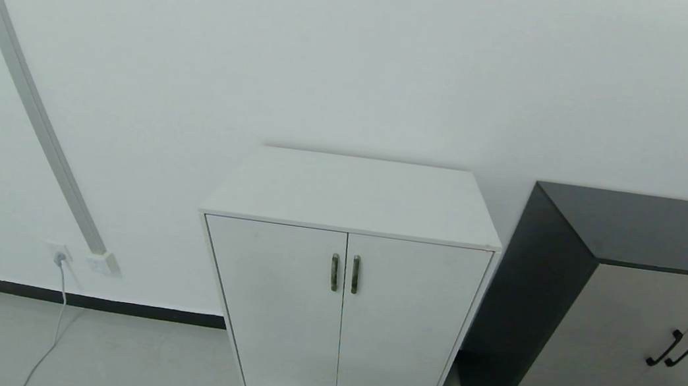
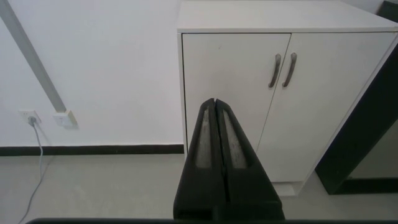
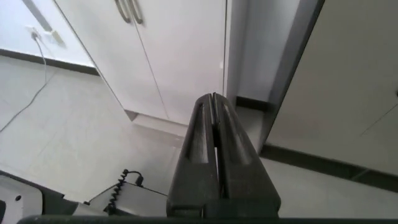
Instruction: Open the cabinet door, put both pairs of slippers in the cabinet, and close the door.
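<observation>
Two closed cabinet doors [image 1: 275,310], two handles [image 1: 334,272]

1. Bright, even, soft light everywhere; the white wall [image 1: 362,56] reads almost flat.
2. The main shadow is a faint one in the gap between the white cabinet [image 1: 275,310] and the black cabinet [image 1: 533,324].
3. The black cabinet's top catches a dull sheen.
4. The head view looks wide-angle, with the cabinet sides slanting inward toward the floor [image 1: 129,357].
</observation>
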You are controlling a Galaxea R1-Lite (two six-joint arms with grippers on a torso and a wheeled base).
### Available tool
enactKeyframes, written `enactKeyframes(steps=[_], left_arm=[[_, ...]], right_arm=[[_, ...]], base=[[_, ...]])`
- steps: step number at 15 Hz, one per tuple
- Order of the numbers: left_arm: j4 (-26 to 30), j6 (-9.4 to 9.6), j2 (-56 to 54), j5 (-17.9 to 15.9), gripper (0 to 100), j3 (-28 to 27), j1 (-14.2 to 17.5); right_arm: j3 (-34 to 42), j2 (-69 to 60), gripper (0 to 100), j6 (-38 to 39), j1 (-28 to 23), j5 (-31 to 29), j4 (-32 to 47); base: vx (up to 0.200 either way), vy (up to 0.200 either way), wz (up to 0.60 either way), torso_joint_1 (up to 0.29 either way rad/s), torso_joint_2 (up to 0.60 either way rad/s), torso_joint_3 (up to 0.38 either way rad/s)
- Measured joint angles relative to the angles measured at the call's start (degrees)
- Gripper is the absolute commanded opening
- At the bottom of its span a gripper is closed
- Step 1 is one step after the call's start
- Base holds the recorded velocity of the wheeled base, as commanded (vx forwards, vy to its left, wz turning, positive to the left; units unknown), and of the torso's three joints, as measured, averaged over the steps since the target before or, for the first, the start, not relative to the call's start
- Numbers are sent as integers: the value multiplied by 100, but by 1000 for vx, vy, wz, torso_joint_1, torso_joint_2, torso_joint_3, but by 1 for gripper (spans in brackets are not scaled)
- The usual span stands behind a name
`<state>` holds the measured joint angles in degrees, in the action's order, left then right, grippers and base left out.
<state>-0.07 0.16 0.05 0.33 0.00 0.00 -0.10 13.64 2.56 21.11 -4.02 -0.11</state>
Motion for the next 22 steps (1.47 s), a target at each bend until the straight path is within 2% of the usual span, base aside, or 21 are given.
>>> enactKeyframes(steps=[4, 6, 14, 17, 21, 22], left_arm=[[-2, 0, 0, -1, 0, 0, 0], [0, 0, 0, 0, 0, 0, 0], [0, 2, 0, 0, 0, 0, 0], [0, 9, 0, -9, 0, 0, 0], [0, 9, 0, -9, 0, 0, 0], [0, 9, 0, -4, 0, 0, 0]], right_arm=[[10, -256, 0, -101, -1184, 15, 4], [10, -541, 0, -166, -1436, 22, 6], [10, -850, 0, -93, -1680, -76, 1], [10, -911, 0, -207, -2235, -43, 9], [10, -1221, 0, -216, -2133, 250, 9], [10, -1271, 0, -201, -2122, 162, 6]], base=[[0, 0, 0, 0, 0, 0], [0, 0, 0, 0, 0, 0], [0, 0, 0, 0, 0, 0], [0, 0, 0, 0, 0, 0], [0, 0, 0, 0, 0, 0], [0, 0, 0, 0, 0, 0]])
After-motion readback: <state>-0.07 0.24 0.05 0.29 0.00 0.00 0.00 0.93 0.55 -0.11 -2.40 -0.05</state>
